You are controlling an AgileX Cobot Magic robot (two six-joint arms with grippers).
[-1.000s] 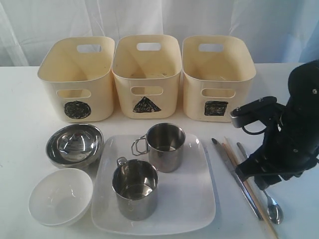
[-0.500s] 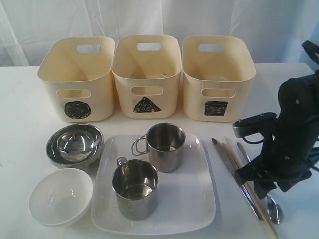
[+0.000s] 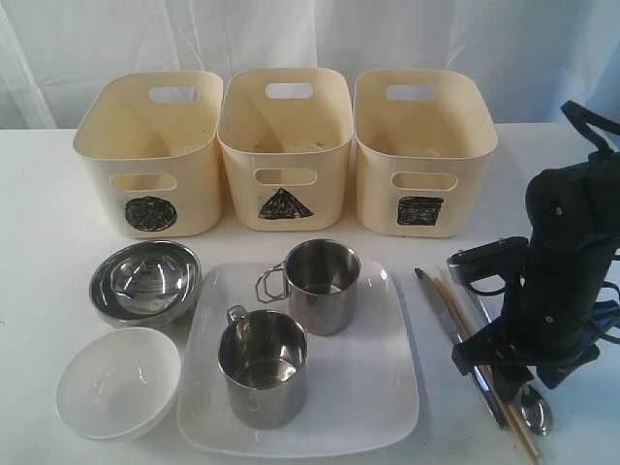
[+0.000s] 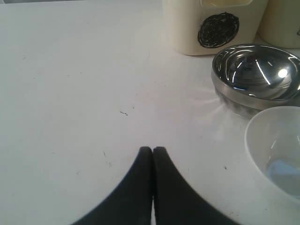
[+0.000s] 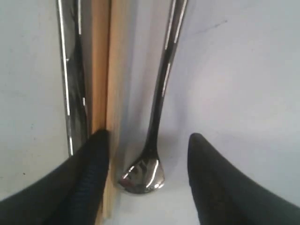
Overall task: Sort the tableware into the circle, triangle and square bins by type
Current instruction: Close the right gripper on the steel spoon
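Note:
My right gripper is open, low over the cutlery at the table's right; its fingers straddle the steel spoon, one finger over the wooden chopsticks. A steel knife lies beside them. In the exterior view the right gripper covers part of the spoon, chopsticks and knife. Two steel mugs stand on the white square plate. The steel bowl and small white bowl sit left. My left gripper is shut, empty, over bare table.
Three cream bins stand in a row at the back: circle, triangle, square. The left wrist view shows the circle bin, steel bowl and white bowl. A white curtain hangs behind.
My right arm has swung left and down, bringing the open gripper lower onto the spoon and chopsticks. The cutlery has shifted slightly; the other tableware has not moved.

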